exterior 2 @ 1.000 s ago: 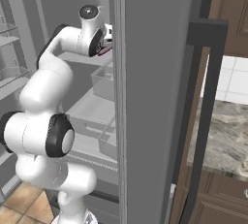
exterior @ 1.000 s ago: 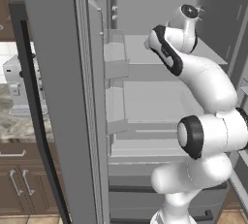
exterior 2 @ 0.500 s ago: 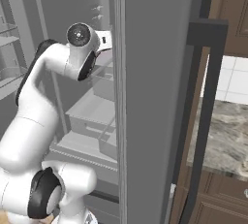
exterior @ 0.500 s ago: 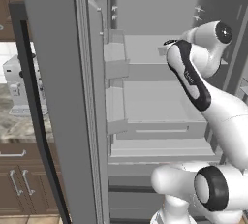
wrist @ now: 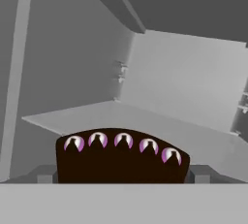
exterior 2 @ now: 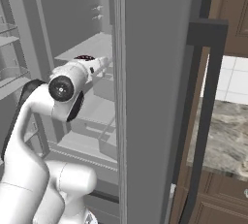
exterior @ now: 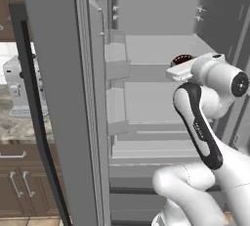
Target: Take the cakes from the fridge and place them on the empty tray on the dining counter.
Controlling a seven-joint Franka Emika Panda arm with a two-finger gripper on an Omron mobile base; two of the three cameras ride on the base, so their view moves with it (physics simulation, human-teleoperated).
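On the left, the fridge (exterior: pixel 63 98) door stands open, its dark handle (exterior: pixel 36 122) facing out. Right of it, held clear of a grey shelf (exterior: pixel 151 49) inside, is the chocolate cake (wrist: pixel 121 157) (pink-white dollops along its top). The pincer (wrist: pixel 121 173) has its fingers tight against either side of the cake, gripping it.

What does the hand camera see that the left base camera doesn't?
The hand view shows the chocolate cake up close, with a row of pinkish-white dollops on top, held between the fingers in front of a fridge shelf. The left base view shows the open fridge door with its dark handle, the robot's arm, and lower shelves. Both show the grey fridge inside and that cake, just a dark speck behind the hand from the base.
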